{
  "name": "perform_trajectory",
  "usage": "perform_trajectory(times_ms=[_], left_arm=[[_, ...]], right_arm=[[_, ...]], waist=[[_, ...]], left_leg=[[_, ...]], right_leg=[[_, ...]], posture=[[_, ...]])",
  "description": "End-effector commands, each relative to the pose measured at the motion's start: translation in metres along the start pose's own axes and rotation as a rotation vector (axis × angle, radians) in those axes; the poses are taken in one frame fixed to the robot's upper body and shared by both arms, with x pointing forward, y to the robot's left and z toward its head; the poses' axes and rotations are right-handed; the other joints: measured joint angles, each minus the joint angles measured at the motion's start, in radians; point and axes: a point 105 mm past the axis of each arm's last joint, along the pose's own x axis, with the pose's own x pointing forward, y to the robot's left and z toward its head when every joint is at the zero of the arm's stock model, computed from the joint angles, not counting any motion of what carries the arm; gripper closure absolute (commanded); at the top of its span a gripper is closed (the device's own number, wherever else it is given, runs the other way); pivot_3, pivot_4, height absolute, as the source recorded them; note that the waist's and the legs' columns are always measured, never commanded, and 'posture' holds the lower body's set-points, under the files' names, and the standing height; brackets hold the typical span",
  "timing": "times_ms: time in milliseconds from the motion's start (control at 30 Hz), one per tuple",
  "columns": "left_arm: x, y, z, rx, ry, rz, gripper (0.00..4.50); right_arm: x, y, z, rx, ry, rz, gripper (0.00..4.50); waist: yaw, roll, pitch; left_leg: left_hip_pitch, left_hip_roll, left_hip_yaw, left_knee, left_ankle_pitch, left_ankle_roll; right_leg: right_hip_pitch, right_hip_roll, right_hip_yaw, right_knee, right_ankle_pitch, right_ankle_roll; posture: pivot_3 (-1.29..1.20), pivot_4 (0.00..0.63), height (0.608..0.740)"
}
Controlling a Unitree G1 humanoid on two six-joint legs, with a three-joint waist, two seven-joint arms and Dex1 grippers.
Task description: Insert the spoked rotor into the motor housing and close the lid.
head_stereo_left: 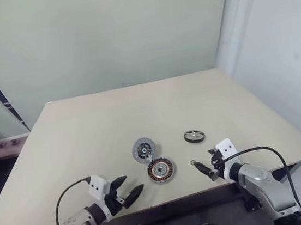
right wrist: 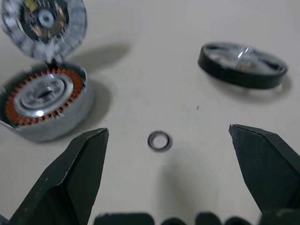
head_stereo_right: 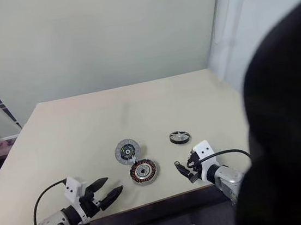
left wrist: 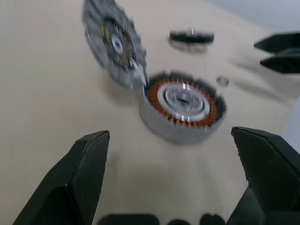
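Both hands (head_stereo_left: 131,188) (head_stereo_left: 202,170) spread, empty. Rotor (head_stereo_left: 194,135) far from housing (head_stereo_left: 161,170); lid (head_stereo_left: 143,149) hinged open. Risk: right hand knocks washer (right wrist: 159,141) reaching rotor.

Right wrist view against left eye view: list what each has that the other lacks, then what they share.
Right wrist alone: no object. Left eye alone: the open left pincer, the wall and the table's far edge. Shared: a small metal ring lying on the table by the open right pincer's fingers, the spoked rotor, the copper-wound housing and the grey lid, tilted up at the housing's rim.
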Motion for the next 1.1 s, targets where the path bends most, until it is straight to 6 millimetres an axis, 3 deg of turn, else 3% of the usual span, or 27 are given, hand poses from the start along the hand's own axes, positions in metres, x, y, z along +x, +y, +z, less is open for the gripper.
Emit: perform_trajectory(times_ms=[33,433,900,1000,1100], left_arm=[[0.007,-0.003,0.009,0.039,-0.04,-0.029,0.04],[0.014,-0.012,-0.005,0.06,0.007,-0.076,0.04],[0.02,-0.014,-0.006,0.069,0.017,-0.098,0.04],[0.02,-0.014,-0.006,0.071,0.017,-0.099,0.0],[0.02,-0.014,-0.006,0.073,0.017,-0.099,0.0]], right_arm=[[0.006,0.0,0.01,-0.05,-0.02,0.011,0.0],[0.026,0.002,-0.008,-0.089,0.039,0.031,0.0],[0.042,0.0,-0.011,-0.088,0.031,0.013,0.0],[0.043,0.0,-0.014,-0.082,0.037,0.01,0.57],[0.044,0.003,-0.016,-0.076,0.044,0.015,1.6]], waist=[[0.0,0.0,0.0],[0.0,0.0,0.0],[0.0,0.0,0.0],[0.0,0.0,0.0],[0.0,0.0,0.0]], left_leg=[[0.0,0.0,0.0,0.0,0.0,0.0],[-0.001,0.0,0.0,0.0,0.0,0.0],[0.0,0.0,-0.001,0.0,0.0,0.0],[0.0,0.0,-0.001,0.0,0.0,0.0],[0.0,0.0,-0.001,0.0,0.0,0.0]], right_leg=[[0.0,0.0,0.0,0.0,0.0,0.0],[0.0,0.0,0.0,0.0,0.0,0.0],[0.0,0.0,0.0,0.001,0.0,0.0],[0.0,0.0,0.0,0.001,0.0,0.0],[0.0,0.0,0.001,0.001,0.0,0.0]], posture=[[0.0,0.0,0.74],[0.0,0.0,0.74],[0.0,0.0,0.74],[0.0,0.0,0.74],[0.0,0.0,0.74]])
